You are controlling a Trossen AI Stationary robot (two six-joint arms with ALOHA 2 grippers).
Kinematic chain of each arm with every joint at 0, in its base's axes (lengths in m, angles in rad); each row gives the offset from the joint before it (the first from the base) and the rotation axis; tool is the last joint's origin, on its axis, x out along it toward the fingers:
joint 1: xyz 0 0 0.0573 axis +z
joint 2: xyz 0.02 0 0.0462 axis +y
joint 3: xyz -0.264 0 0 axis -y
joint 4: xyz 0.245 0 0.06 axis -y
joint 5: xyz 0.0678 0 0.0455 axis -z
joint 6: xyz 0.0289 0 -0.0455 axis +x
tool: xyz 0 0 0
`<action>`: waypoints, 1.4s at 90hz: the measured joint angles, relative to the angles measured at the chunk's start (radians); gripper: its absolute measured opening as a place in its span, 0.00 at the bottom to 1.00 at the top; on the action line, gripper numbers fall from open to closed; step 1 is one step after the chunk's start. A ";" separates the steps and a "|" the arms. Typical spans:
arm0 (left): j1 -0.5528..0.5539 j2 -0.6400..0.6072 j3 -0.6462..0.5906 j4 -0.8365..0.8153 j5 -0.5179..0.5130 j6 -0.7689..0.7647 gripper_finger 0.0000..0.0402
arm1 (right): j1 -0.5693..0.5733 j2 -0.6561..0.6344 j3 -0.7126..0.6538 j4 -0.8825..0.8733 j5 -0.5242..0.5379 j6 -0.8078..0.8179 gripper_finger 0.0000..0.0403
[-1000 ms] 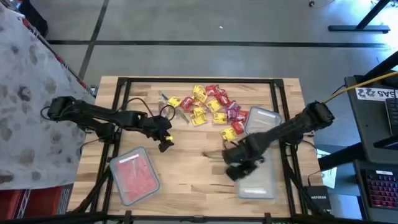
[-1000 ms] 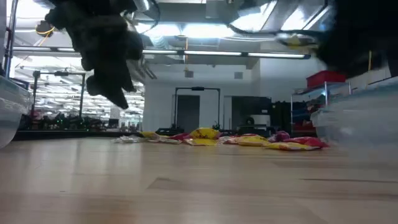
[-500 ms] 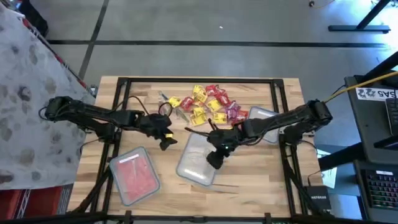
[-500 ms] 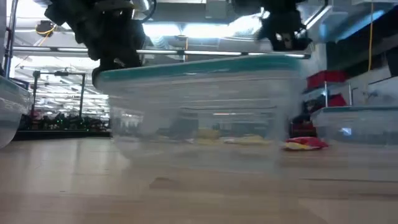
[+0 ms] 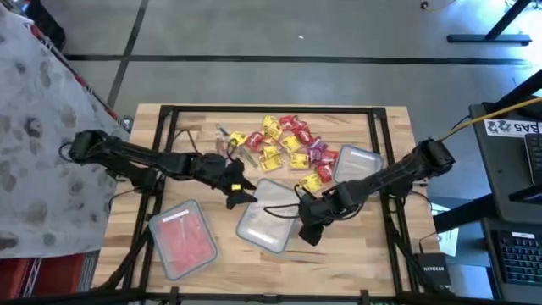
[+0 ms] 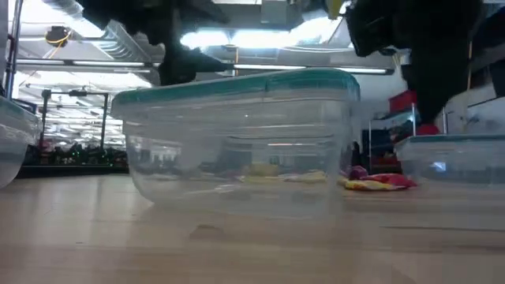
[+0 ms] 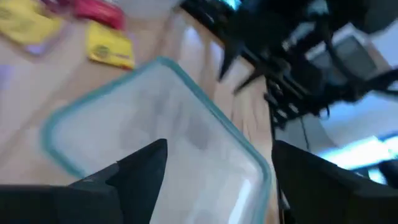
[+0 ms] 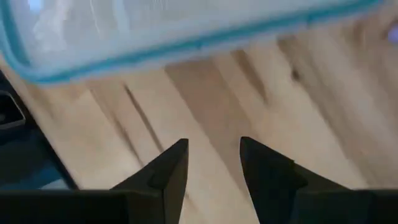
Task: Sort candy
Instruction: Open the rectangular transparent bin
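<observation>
The candy (image 5: 284,142) lies in a loose pile of red, yellow and purple wrapped pieces at the table's far middle. A clear container with a teal rim (image 5: 264,219) stands on its base at the table's middle. My left gripper (image 5: 240,193) is open at the container's far left corner; in the left wrist view its fingers frame the container (image 7: 155,124). My right gripper (image 5: 306,227) is open just right of the container, low over bare wood, with the teal rim (image 8: 186,43) ahead of its fingers. My left gripper hangs over the container's left far corner (image 6: 170,83). I cannot tell whether a finger touches the rim there.
A second clear container (image 5: 356,163) stands at the right, beside the candy. A third one (image 5: 180,240), holding red-pink pieces, stands at the near left. Black frame rails run along the table's left and right sides. Bare wood lies near the front edge.
The clear container has moved from the near right to the table's middle with my right gripper, and now stands still. My right gripper has then drawn back a little toward the right edge. My left gripper has gone right, up to the container's corner.
</observation>
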 joint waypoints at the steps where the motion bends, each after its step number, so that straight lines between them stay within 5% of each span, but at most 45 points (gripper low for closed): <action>1: -0.005 0.010 0.008 0.000 -0.002 0.002 0.68 | -0.004 0.000 -0.003 0.010 0.000 -0.001 0.33; 21: -0.023 0.220 0.154 -0.061 -0.011 -0.074 0.68 | -0.049 0.020 -0.044 0.315 -0.062 -0.064 0.33; 44: -0.031 0.289 0.282 -0.267 -0.040 -0.158 0.68 | -0.015 0.017 -0.044 0.408 -0.191 -0.242 0.33; 52: -0.052 0.289 0.321 -0.356 -0.079 -0.174 0.68 | 0.009 -0.046 -0.039 0.334 -0.123 -0.324 0.33; 71: -0.141 0.296 0.348 -0.382 -0.107 -0.294 0.68 | 0.051 -0.102 -0.045 -0.049 0.245 -0.328 0.33; 98: -0.153 0.410 0.355 -0.405 -0.127 -0.306 0.68 | 0.004 -0.083 -0.257 0.319 0.246 -0.341 0.33; 126: -0.061 0.425 0.352 -0.406 -0.110 -0.179 0.68 | 0.035 -0.081 -0.266 0.407 0.192 -0.393 0.33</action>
